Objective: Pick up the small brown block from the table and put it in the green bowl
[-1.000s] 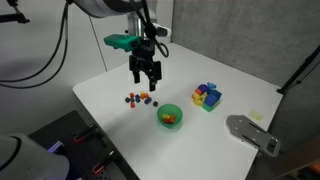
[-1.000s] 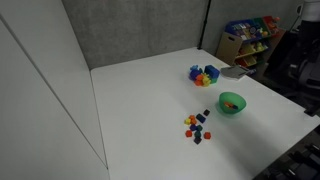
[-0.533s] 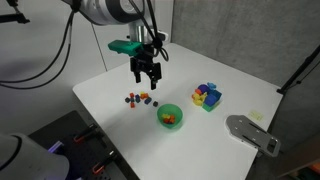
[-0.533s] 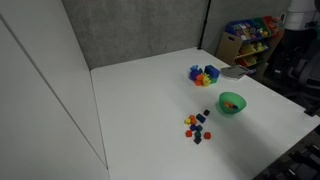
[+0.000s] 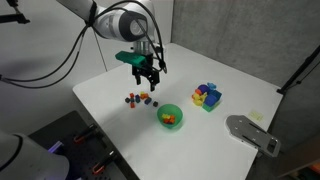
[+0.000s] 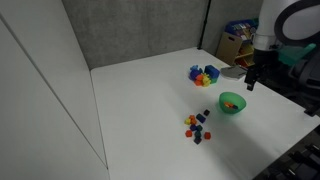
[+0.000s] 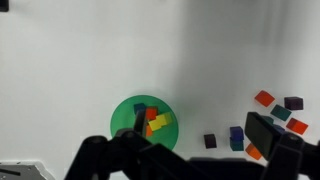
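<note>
The small brown block (image 7: 210, 141) lies on the white table between the green bowl (image 7: 142, 125) and a cluster of tiny coloured blocks (image 7: 272, 112). The bowl holds yellow, red and blue blocks. My gripper (image 7: 200, 128) hangs well above the table, open and empty, with one finger over the bowl's edge and the other over the cluster. In both exterior views the gripper (image 5: 148, 72) (image 6: 252, 83) is above the table, near the bowl (image 5: 170, 116) (image 6: 232, 103) and the cluster (image 5: 138, 98) (image 6: 197, 125). There the brown block shows as a small dark spot.
A blue-yellow-green pile of larger blocks (image 5: 207, 96) (image 6: 204, 74) stands behind the bowl. A grey device (image 5: 250, 132) sits at the table's corner. A white wall (image 6: 40, 110) borders one side. Shelves with coloured items (image 6: 245, 38) stand behind the table.
The arm has swung and its wrist has turned. The gripper has moved down and has come into the exterior view that lacked it. The blocks and the bowl have not moved.
</note>
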